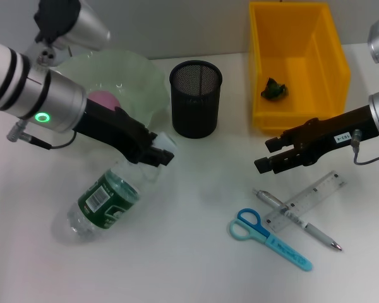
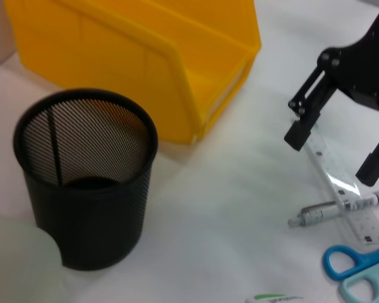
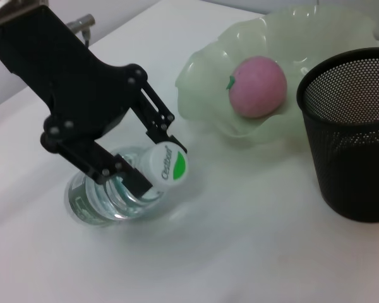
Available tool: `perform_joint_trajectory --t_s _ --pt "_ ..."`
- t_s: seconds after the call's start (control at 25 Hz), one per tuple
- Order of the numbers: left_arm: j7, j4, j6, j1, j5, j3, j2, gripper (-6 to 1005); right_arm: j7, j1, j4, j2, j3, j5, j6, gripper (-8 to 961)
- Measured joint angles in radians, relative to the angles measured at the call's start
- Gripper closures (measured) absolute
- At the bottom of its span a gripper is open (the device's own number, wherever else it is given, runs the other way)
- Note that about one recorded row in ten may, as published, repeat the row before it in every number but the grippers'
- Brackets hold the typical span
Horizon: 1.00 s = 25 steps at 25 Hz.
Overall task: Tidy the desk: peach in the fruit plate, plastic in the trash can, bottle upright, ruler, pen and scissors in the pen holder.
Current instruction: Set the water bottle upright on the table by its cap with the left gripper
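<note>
Your left gripper (image 1: 159,153) is down at the neck of the small clear plastic water bottle with the green label (image 1: 104,201), its black fingers (image 3: 129,178) clamped on either side just below the white cap (image 3: 167,165). The bottle lies tilted on the white bench (image 1: 189,265), base toward the robot, cap end raised.

Just behind it, the pink round peach (image 3: 258,86) sits inside the pale green translucent scalloped fruit plate (image 3: 316,28). Beside the plate stands the black wire-mesh pen holder (image 1: 196,98), and next to that the bright yellow rectangular trash can (image 1: 331,57), with a small dark green crumpled scrap (image 1: 275,89) on its floor.

Your right gripper (image 1: 273,154) hovers in front of the trash can with its fingers (image 2: 298,134) spread apart and nothing between them. Near it lie the clear plastic ruler (image 1: 306,199), resting across the slim silver-grey pen (image 1: 297,219), and the light blue scissors (image 1: 268,238) just beside them.
</note>
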<state>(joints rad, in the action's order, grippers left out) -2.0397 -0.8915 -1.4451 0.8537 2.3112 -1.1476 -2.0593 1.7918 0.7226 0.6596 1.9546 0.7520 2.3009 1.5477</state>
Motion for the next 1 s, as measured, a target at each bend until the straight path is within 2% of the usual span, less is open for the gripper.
perform_joint_trajectory --t_s 0.4,1.0 --pt "0.011 -0.048 -0.062 -0.021 0.000 0.104 0.021 552 0.034 -0.004 0.000 0.003 -0.003 -0.007 -0.001 229" --pt "0.029 -0.092 -0.101 -0.048 -0.006 0.142 0.035 552 0.054 0.000 0.000 0.007 -0.005 -0.008 -0.002 229"
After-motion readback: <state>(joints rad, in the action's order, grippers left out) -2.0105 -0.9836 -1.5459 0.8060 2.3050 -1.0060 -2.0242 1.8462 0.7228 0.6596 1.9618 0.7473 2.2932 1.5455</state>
